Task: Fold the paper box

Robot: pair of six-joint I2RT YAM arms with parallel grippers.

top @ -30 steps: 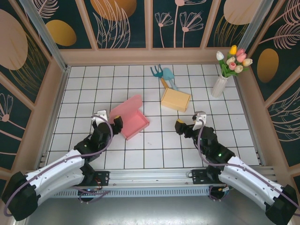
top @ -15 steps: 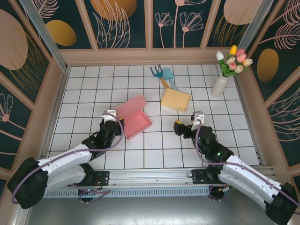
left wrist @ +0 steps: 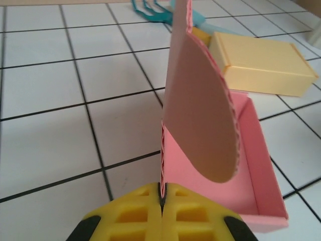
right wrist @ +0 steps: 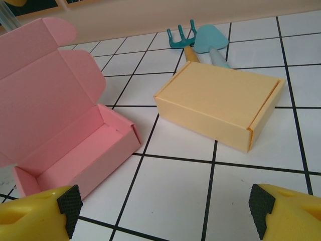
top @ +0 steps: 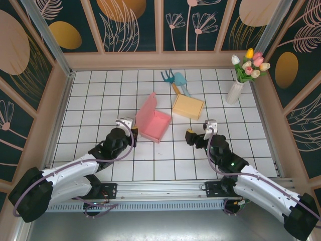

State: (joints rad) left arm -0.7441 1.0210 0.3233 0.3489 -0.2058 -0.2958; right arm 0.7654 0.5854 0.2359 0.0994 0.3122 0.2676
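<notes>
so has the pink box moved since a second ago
Yes. The pink box has slid right, closer to the yellow box, which has stayed put, and its lid now stands more upright.

Left gripper [left wrist: 161, 202] pinched the pink box [left wrist: 253, 165] by its lid [left wrist: 198, 110]
The lid stood upright between closed jaws; the open tray lay at its right; yellow box [left wrist: 261, 63] beyond; teal rake [left wrist: 150, 9] farther back.
</notes>
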